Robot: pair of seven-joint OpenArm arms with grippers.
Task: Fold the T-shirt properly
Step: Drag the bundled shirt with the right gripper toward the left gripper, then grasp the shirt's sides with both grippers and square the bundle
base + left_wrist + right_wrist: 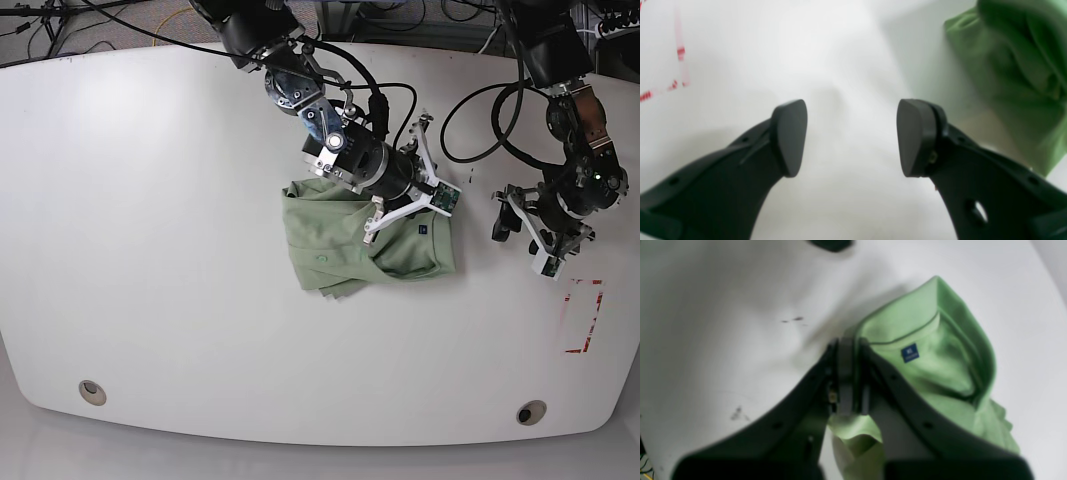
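Fabric of the T-shirt (345,243) lies bunched in a rumpled heap near the middle of the white table (150,200), and everything else is placed here against that heap. In the base view the shirt's hem end points toward the red tape marking (583,317), which sits well apart from the shirt near the table's edge. The right gripper (849,373) sits at the hem edge of the T-shirt (940,373), its jaws pressed together with a fold of green cloth pinched between them; in its wrist view a small blue label (910,353) shows just beside the fingers, by the hem seam. The arm carrying it reaches over the shirt from the far side of the table, with black cables (480,110) looping beyond the shirt.

The left gripper (851,138) hovers over bare table, beside the T-shirt (1013,73) on its hem side, between the shirt and the red tape marking (680,66). Its fingers stand well apart with nothing between them, and the shirt does not touch them. Two round holes (92,391) sit in the table near its front edge, well apart from the shirt.
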